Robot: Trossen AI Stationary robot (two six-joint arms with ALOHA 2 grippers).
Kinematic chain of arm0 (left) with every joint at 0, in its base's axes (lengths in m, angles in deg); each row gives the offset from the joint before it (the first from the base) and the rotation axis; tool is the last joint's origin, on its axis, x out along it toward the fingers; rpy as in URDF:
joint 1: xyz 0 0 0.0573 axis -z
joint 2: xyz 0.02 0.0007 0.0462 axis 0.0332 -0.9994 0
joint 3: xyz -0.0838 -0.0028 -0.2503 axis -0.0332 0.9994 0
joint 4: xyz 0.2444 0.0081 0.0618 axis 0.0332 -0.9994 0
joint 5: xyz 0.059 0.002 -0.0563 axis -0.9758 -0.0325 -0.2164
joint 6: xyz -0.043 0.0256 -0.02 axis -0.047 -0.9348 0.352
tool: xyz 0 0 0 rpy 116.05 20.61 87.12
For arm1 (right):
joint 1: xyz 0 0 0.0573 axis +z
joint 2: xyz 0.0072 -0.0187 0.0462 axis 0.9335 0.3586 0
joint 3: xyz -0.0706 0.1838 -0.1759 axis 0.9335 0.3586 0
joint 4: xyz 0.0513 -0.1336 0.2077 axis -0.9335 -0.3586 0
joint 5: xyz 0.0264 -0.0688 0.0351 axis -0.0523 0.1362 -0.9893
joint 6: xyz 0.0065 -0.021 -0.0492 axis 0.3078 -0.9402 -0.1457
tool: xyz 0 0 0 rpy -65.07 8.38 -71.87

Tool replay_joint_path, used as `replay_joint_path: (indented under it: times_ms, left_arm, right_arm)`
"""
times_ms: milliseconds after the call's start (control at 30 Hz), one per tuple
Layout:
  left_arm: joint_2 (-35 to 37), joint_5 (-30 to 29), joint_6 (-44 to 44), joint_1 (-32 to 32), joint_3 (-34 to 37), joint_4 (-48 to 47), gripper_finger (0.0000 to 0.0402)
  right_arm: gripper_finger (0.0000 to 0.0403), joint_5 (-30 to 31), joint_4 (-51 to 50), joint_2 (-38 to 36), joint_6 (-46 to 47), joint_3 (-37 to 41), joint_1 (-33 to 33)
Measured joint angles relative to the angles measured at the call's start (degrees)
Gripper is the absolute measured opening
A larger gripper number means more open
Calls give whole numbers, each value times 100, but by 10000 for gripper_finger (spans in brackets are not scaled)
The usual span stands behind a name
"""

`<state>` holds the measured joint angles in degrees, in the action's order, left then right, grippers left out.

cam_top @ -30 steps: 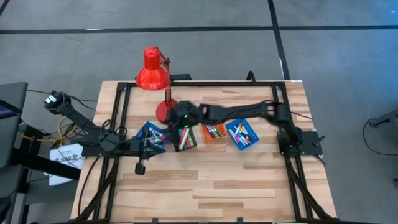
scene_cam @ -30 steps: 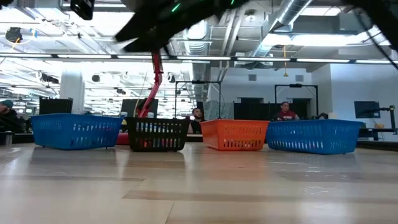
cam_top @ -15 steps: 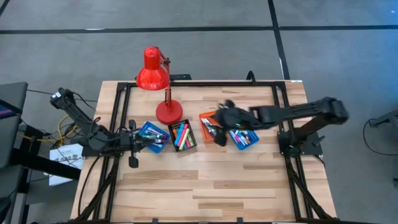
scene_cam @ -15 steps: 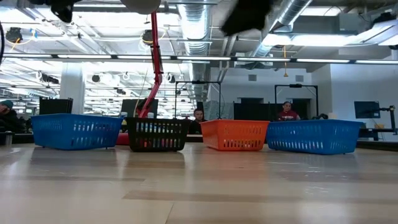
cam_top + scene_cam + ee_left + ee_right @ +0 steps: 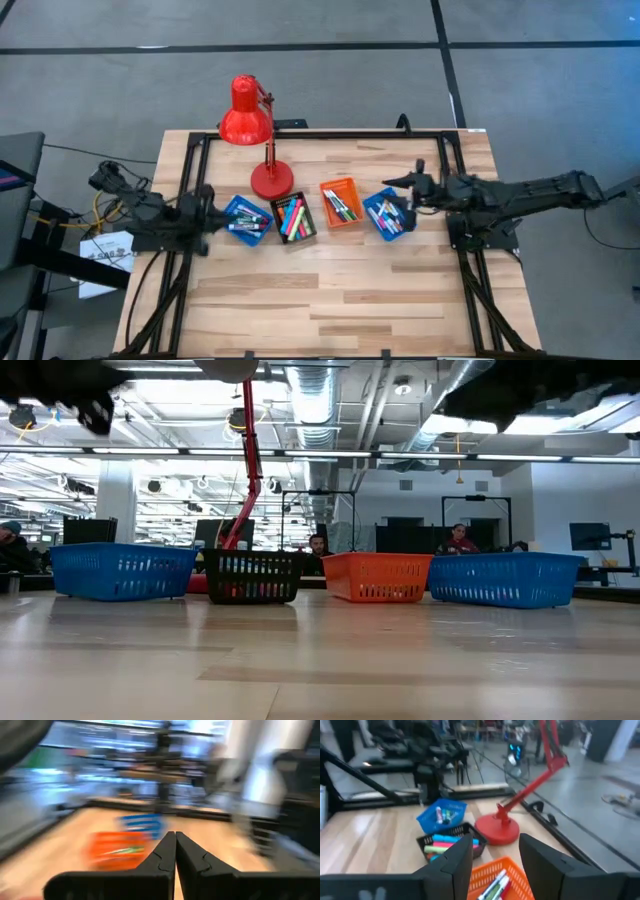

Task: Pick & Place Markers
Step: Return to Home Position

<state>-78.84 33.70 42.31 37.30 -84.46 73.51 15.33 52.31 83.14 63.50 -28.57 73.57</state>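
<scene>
The markers lie in four small trays in a row across the table: a blue tray (image 5: 245, 219), a black tray (image 5: 294, 219), an orange tray (image 5: 342, 203) and a second blue tray (image 5: 389, 215). I can make out markers (image 5: 495, 886) in the orange tray and more markers (image 5: 444, 841) in the black one. My left gripper (image 5: 210, 213) (image 5: 175, 851) is shut and empty, held level at the left edge beside the first blue tray. My right gripper (image 5: 398, 192) (image 5: 495, 862) is open and empty, held level above the right-hand blue tray and pointing toward the table's left.
A red desk lamp (image 5: 245, 112) stands with its round base (image 5: 271, 181) just behind the black tray, its arm (image 5: 532, 787) leaning up over the far side. A black frame (image 5: 320, 133) runs along the table's far edge. Bare wood (image 5: 320, 300) lies toward the near edge.
My right gripper has swept from above the black tray toward the table's right edge, passing over the orange tray, and now hangs above the right blue tray. My left gripper has drawn back toward the left edge, away from the left blue tray. The trays have stayed put.
</scene>
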Motion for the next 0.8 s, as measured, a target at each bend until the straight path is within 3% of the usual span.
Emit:
replay_joint_path:
  times_ms: [100,233,367,567,800]
  left_arm:
    - [86,-475,1,-506,226,7,6]
    - [205,179,-463,-1128,214,-77,6]
    - [626,227,-1001,-1567,-140,-202,6]
    - [703,878,-680,-1796,-310,-751,6]
    - [734,874,-369,-1969,362,-509,6]
  right_arm:
    - [148,-278,-3,-506,-208,287,-79]
    - [144,-685,0,-995,-658,668,-175]
    - [139,-773,54,-1379,-826,1011,-360]
    - [131,-852,54,-1844,-939,1318,-799]
    - [122,-1770,101,-2463,-633,1865,-1380]
